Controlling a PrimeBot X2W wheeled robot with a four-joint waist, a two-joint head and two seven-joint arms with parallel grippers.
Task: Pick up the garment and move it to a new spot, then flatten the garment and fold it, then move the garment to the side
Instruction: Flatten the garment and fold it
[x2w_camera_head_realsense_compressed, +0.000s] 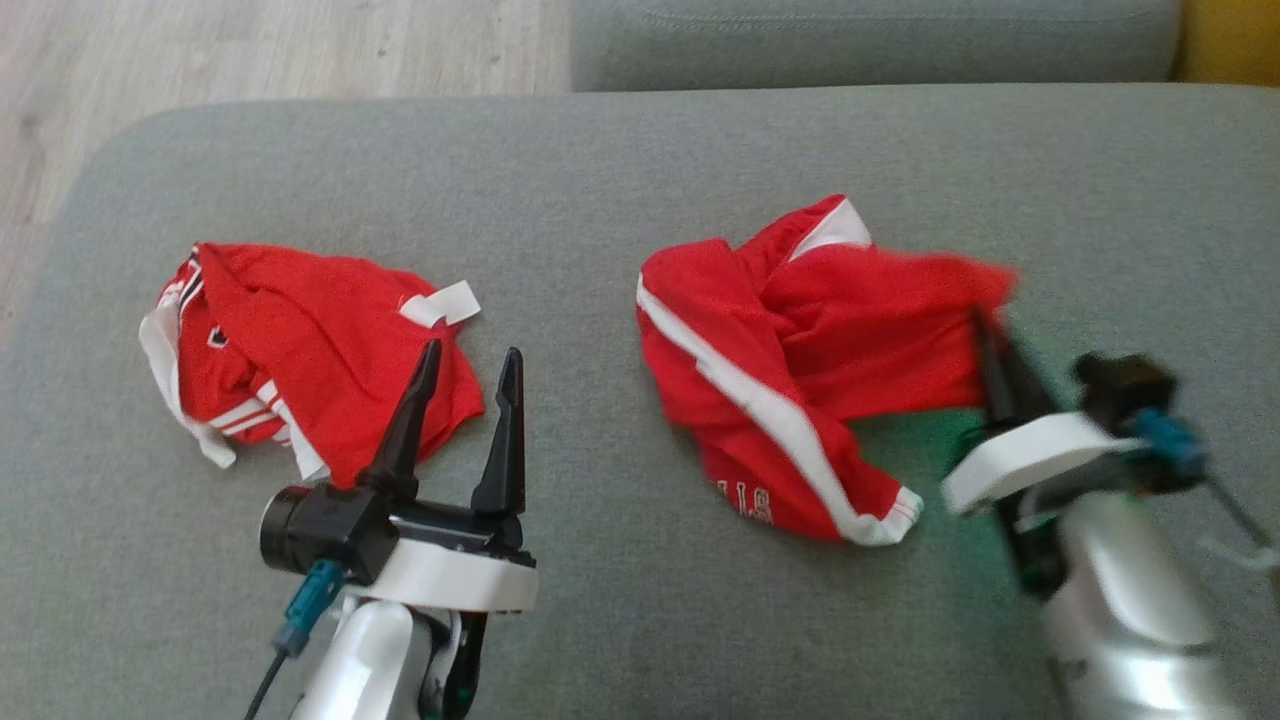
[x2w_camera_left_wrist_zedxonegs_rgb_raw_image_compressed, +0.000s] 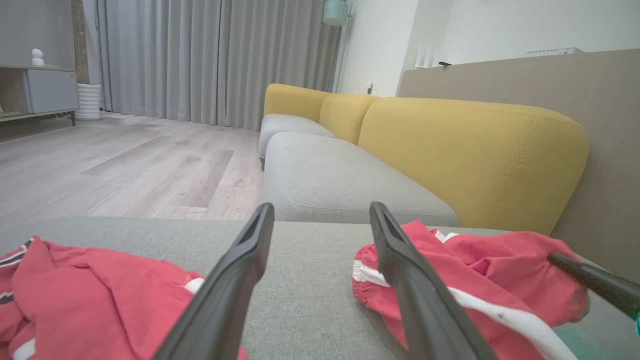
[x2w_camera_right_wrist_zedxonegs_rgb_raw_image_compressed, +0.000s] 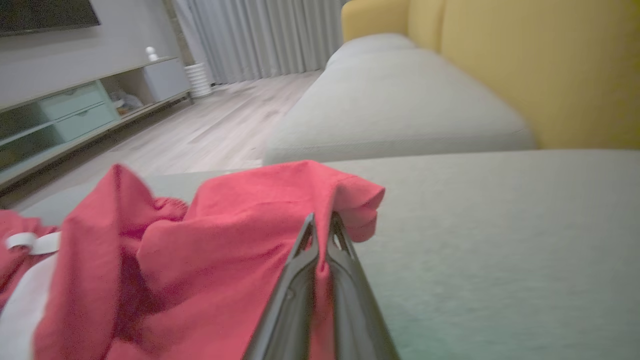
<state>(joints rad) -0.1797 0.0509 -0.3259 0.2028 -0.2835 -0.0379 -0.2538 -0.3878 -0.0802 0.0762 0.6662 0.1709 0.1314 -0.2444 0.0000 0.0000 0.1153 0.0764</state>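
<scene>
- While the right pincer (x2w_camera_right_wrist_zedxonegs_rgb_raw_image_compressed: 320, 225) is pinched tight on a red fold at the right edge of the shorts (x2w_camera_head_realsense_compressed: 800, 350), just right of centre frame, lift slowly so the cloth does not slip.
- Lower left, the left pincer (x2w_camera_head_realsense_compressed: 472, 352) stands wide and empty; hold it clear of the second red garment (x2w_camera_head_realsense_compressed: 310, 340).
- Set the shorts down on bare cushion (x2w_camera_head_realsense_compressed: 600, 170) toward the right.

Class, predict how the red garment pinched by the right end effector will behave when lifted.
Probably floppy: the red garment lies in soft crumpled folds. Likely light: the right end effector holds an edge up with a thin pinch. The rest would probably dangle.
</scene>
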